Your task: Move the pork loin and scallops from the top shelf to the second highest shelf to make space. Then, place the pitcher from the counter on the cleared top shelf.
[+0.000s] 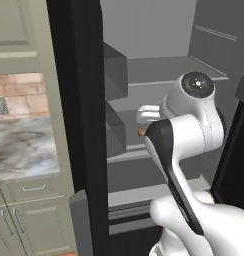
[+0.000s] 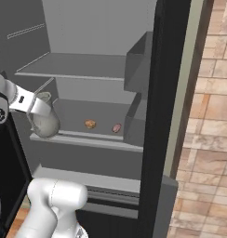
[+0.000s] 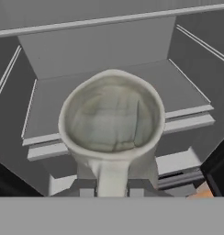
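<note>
My gripper [image 3: 111, 189] is shut on the loop handle of the grey-beige pitcher [image 3: 111, 114], whose open mouth faces the hand camera. In the right base view the gripper [image 2: 37, 108] holds the pitcher [image 2: 44, 123] upright at the fridge's left front, level with the second highest shelf [image 2: 87, 138]. On that shelf lie the orange-tan scallops [image 2: 90, 123] and the pinkish pork loin [image 2: 116, 128], to the right of the pitcher. The top shelf [image 2: 73, 65] above is bare. In the left base view my arm hides most of the shelves, and a brown bit of the scallops [image 1: 142, 131] shows.
The dark open fridge door [image 2: 166, 69] with its bins [image 2: 136, 65] stands to the right of the shelves. The marbled counter [image 1: 24, 150] over sage-green cabinets [image 1: 34, 220] lies left of the fridge. A lower shelf [image 2: 87, 179] and drawers sit below.
</note>
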